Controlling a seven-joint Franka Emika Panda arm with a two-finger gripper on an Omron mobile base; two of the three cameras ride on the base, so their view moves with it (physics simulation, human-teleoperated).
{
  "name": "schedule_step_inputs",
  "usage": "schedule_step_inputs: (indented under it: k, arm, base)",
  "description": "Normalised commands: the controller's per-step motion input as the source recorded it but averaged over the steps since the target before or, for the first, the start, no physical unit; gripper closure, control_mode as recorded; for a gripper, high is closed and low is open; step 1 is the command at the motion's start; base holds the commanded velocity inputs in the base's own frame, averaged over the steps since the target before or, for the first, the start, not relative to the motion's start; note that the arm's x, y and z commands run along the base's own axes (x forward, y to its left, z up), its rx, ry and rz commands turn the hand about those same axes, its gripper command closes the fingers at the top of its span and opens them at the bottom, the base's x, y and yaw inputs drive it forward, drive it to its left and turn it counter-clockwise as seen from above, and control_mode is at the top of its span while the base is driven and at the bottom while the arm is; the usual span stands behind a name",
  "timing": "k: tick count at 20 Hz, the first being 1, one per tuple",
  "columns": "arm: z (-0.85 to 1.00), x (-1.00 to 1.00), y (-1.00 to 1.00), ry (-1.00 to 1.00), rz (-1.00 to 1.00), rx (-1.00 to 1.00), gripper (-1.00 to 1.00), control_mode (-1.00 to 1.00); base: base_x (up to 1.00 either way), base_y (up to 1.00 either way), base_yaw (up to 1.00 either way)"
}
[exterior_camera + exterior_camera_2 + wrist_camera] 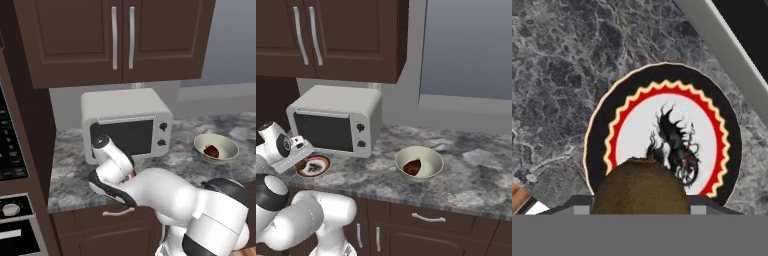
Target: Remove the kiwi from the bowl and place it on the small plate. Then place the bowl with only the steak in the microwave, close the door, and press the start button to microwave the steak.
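Gripper point(641, 212) is clenching the kiwi point(641, 187) above the small plate point(662, 90); the kiwi is looking light, roundish, likely roll-prone, so gripping its middle.

A grey-and-white marbled stone countertop point(471, 170) runs along a pale grey wall point(65, 102), with dark brown base cabinets point(431, 227) and curved silver drawer handles below. Dark brown upper cabinets point(115, 35) with long vertical silver handles hang above a white two-knob countertop oven point(127, 125). To the right, a large window point(468, 47) shows flat blue-grey light.
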Motion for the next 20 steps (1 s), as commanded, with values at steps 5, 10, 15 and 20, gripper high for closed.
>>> schedule_step_inputs:
  k: [5, 10, 15, 20]
  arm:
    - [-0.24, 0.09, -0.35, 0.0, 0.13, 0.11, 1.0, -1.0]
    - [-0.4, 0.0, -0.43, -0.02, 0.13, 0.11, 1.0, -1.0]
    - [-0.31, 0.13, -0.15, 0.0, 0.09, 0.08, 1.0, -1.0]
    - [-0.11, 0.14, 0.19, 0.0, 0.0, 0.02, -1.0, -1.0]
  base:
    - [0.0, 0.0, 0.0]
    - [0.0, 0.0, 0.0]
    - [0.0, 0.0, 0.0]
    - [0.0, 0.0, 0.0]
